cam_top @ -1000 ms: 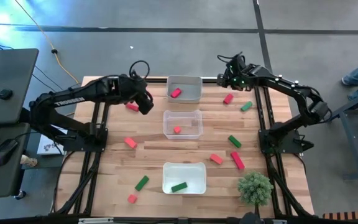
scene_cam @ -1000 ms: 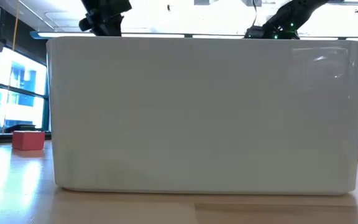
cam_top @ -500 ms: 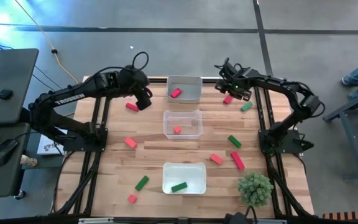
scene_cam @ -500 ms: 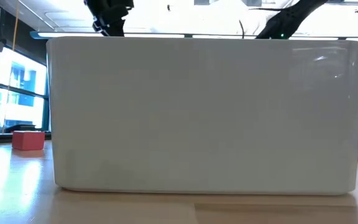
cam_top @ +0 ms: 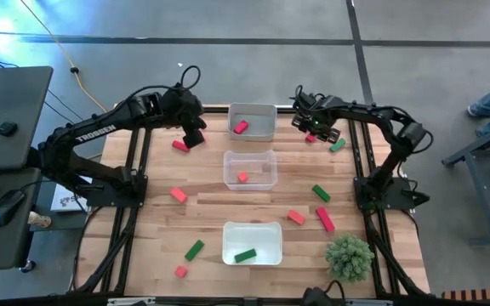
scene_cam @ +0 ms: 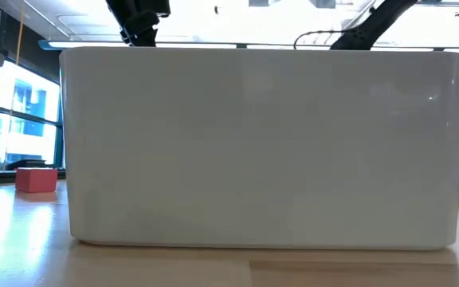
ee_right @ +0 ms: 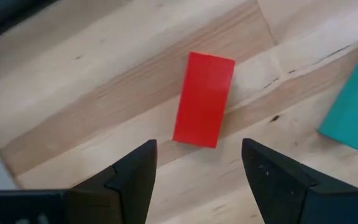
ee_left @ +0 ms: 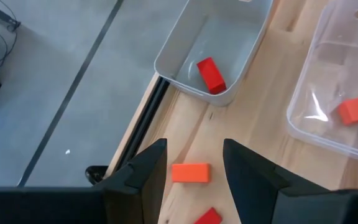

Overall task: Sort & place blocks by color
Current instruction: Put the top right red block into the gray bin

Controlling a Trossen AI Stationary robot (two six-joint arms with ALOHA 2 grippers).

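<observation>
Overhead, three trays are seen in a line down the middle of the wooden table [cam_top: 228, 208]: the far tray [cam_top: 253, 121] holds one crimson block [cam_top: 241, 127], the middle tray [cam_top: 250, 168] one orange-red block [cam_top: 242, 178], and the near tray [cam_top: 252, 242] one green block [cam_top: 245, 255].

The left gripper [cam_top: 192, 136] is held above the table's far left part, just beside a crimson block [cam_top: 179, 145] lying loose on the wood. Its fingers [ee_left: 146, 174] are spread apart and nothing is held between them — in the left wrist view an orange-red block [ee_left: 191, 172] on the table is framed in the gap.

The right gripper [cam_top: 317, 134] is held over the far right part of the table, to the right of the far tray. Its fingers [ee_right: 135, 174] are likewise open and empty; a red block [ee_right: 204, 99] is seen lying flat on the wood beyond the gap, with a green block [ee_right: 357, 115] near it at the picture's edge.

Other blocks are scattered across the table — green ones [cam_top: 321, 193] and [cam_top: 194, 250], orange-red ones [cam_top: 178, 195] and [cam_top: 296, 217], a crimson one [cam_top: 325, 219]. A bushy green plant [cam_top: 349, 257] stands at the near right corner.

From table height, the view is filled by the near tray's wall [scene_cam: 261, 143].
</observation>
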